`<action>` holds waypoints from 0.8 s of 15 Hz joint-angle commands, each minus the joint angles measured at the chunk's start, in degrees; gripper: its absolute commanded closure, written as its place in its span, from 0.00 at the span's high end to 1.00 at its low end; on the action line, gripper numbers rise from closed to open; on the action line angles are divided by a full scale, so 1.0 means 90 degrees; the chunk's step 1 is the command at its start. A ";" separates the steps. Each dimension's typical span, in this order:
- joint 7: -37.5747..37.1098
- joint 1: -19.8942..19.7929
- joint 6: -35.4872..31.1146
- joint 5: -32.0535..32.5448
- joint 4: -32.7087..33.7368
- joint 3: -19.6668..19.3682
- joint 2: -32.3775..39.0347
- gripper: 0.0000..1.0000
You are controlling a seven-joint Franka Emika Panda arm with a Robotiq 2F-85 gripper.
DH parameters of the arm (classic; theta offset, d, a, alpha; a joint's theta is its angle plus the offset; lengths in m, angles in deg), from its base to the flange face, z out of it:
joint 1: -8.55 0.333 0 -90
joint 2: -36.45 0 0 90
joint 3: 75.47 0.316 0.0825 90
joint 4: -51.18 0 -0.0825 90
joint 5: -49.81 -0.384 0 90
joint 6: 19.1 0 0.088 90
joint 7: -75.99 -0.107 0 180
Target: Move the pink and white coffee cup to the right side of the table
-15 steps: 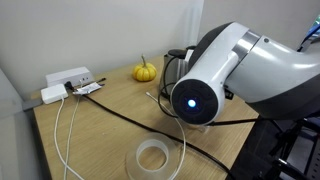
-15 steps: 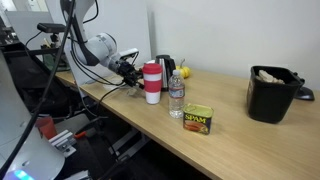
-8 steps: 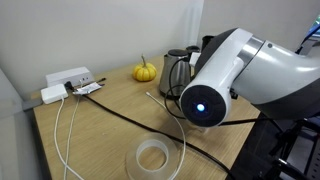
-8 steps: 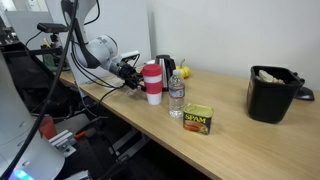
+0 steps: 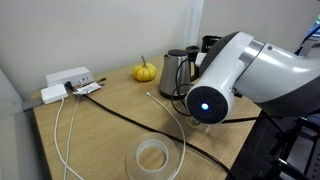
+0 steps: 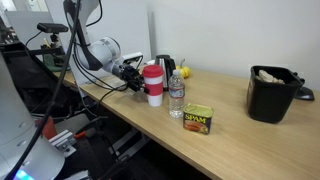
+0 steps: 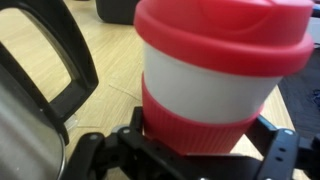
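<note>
The pink and white coffee cup (image 6: 153, 82) stands upright on the table (image 6: 232, 142), in front of the kettle (image 6: 163, 66). In the wrist view the cup (image 7: 215, 70) fills the frame, with its red-pink lid, white band and red-pink sleeve. My gripper (image 7: 190, 152) is open, with one finger on each side of the sleeve, low on the cup. In an exterior view the gripper (image 6: 139, 79) reaches the cup from the left. In an exterior view (image 5: 215, 85) my arm hides the cup.
A clear water bottle (image 6: 176, 95) and a Spam can (image 6: 197, 120) stand right of the cup, with a black bin (image 6: 272, 92) farther right. The kettle (image 5: 177, 70), a small pumpkin (image 5: 146, 72), a tape roll (image 5: 153, 158), cables and a power strip (image 5: 68, 78) share the table.
My arm has moved forward toward the cup, so the fingers now sit on both sides of it. The cup has shifted slightly.
</note>
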 commanded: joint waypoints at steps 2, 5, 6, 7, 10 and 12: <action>-0.0197 -0.0163 0.0135 0.0297 0.0021 -0.0074 0.0062 1.00; -0.0229 -0.0226 0.0120 0.0363 -0.0003 -0.0091 0.0058 1.00; -0.0227 -0.0245 0.0087 0.0356 -0.0013 -0.0084 0.0045 0.83; -0.0297 -0.0269 0.0020 0.0341 -0.0022 -0.0071 0.0019 0.72; -0.0347 -0.0287 -0.0015 0.0243 -0.0006 -0.0034 -0.0047 0.67; -0.0308 -0.0274 0.0007 0.0182 -0.0019 0.0006 -0.0149 0.67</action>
